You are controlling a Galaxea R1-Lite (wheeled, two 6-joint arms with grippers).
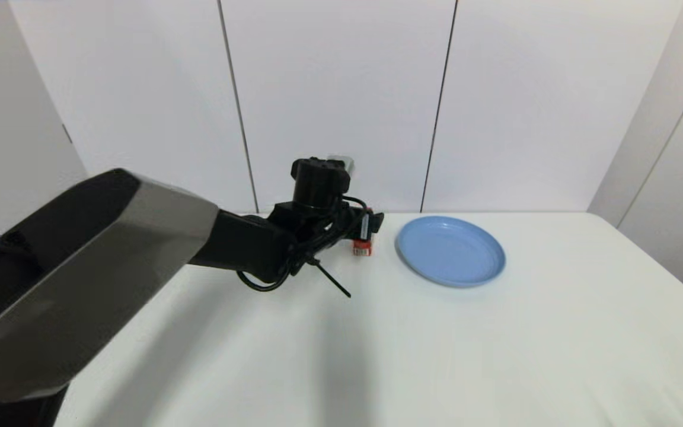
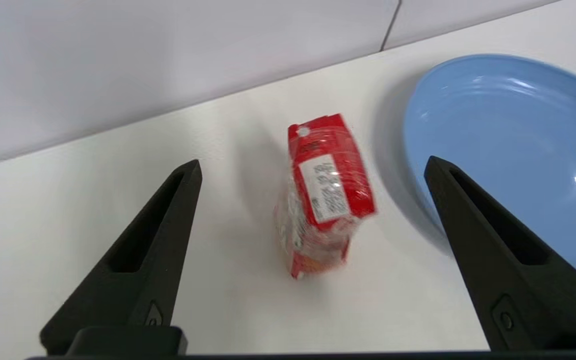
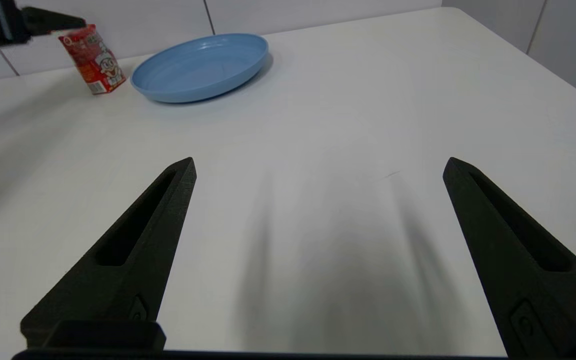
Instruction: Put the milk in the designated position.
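The milk (image 1: 363, 248) is a small red carton with a white label, standing on the white table just left of the blue plate (image 1: 451, 250). My left gripper (image 1: 373, 224) hangs just in front of the carton. In the left wrist view the milk (image 2: 325, 195) sits between and beyond the spread black fingers of the left gripper (image 2: 313, 162), which is open and touches nothing; the plate (image 2: 508, 150) lies beside it. My right gripper (image 3: 319, 161) is open and empty, low over the near table, far from the milk (image 3: 93, 60) and the plate (image 3: 200, 65).
White wall panels rise right behind the table's far edge (image 1: 495, 212). The table's right edge (image 1: 661, 267) runs beside more panels. The left arm's thick link (image 1: 92, 267) crosses the left side of the table.
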